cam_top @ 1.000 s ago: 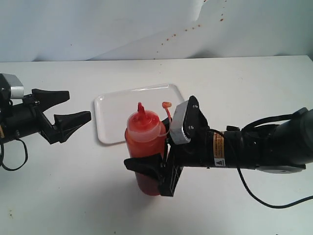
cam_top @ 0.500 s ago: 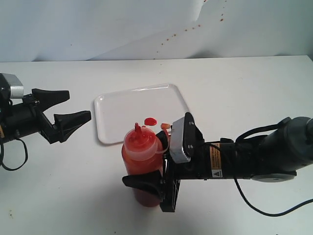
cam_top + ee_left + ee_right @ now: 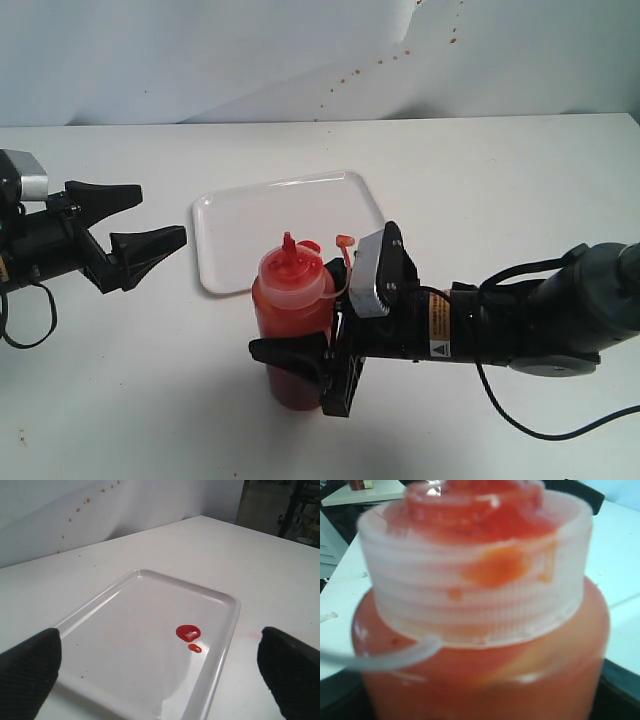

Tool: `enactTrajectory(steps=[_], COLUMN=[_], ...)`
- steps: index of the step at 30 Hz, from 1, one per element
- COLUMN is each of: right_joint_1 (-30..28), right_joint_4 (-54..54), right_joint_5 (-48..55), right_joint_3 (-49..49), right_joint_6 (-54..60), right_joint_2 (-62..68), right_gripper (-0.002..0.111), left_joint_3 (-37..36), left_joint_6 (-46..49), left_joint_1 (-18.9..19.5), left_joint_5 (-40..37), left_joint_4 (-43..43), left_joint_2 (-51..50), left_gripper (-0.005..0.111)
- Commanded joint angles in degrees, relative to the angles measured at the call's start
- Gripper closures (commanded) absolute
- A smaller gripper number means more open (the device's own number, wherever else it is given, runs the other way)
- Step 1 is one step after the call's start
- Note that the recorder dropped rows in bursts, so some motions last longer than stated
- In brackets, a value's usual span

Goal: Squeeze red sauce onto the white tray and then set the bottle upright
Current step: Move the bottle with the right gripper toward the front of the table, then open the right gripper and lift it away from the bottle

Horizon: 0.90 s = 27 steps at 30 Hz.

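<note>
bottle [image 3: 290, 305]: 1 | white tray [image 3: 250, 220]: 1 | red sauce [image 3: 188, 632] blobs: 2

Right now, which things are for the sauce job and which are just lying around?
For the job: bottle, gripped by the right end effector; tray; sauce, two drops on the tray.
Just there: table; spotted wall; faint pink smear beside the tray; left end effector, open and holding nothing.

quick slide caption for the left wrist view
Open left gripper facing the white tray with two blobs of red sauce on it.
</note>
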<state>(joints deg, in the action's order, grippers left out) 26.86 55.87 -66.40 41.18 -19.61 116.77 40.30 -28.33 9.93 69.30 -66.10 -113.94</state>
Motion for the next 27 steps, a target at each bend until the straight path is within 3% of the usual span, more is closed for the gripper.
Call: enactTrajectory(steps=[1,12,16,22,24,27], right_joint_1=[0.0,0.0,0.0,0.0,0.0,0.0], right_joint_4=[-1.9,-1.7,-0.8,-0.8,-0.8,-0.8], right_joint_5=[-2.3,-2.3,-2.3,-2.3,-2.3,-2.3], right_joint_3=[0.0,0.0,0.0,0.0,0.0,0.0], right_joint_6=[-0.4,-2.0,-2.0,-3.3,-3.3,-3.3], right_joint_2=[-0.4,-0.4,-0.4,-0.4,-0.4,-0.4], right_gripper=[0.108,0.106,0.081,0.012,0.003,0.003], left_joint_3=[0.3,0.3,0.3,0.3,0.3,0.3], left_joint_6=[-0.3,-0.5,-0.5,-0.5,-0.5,-0.5], left_joint_1=[0.1,0.1,0.1,0.1,0.1,0.1], left_joint_5=[0.7,0.7,0.7,0.7,0.7,0.7], left_joint_4=[0.6,0.8,0.8,0.8,0.8,0.8], left_joint_2=[-0.1,-0.1,-0.1,-0.1,-0.1,-0.1], left_gripper=[0.003,0.003,0.003,0.003,0.003,0.003])
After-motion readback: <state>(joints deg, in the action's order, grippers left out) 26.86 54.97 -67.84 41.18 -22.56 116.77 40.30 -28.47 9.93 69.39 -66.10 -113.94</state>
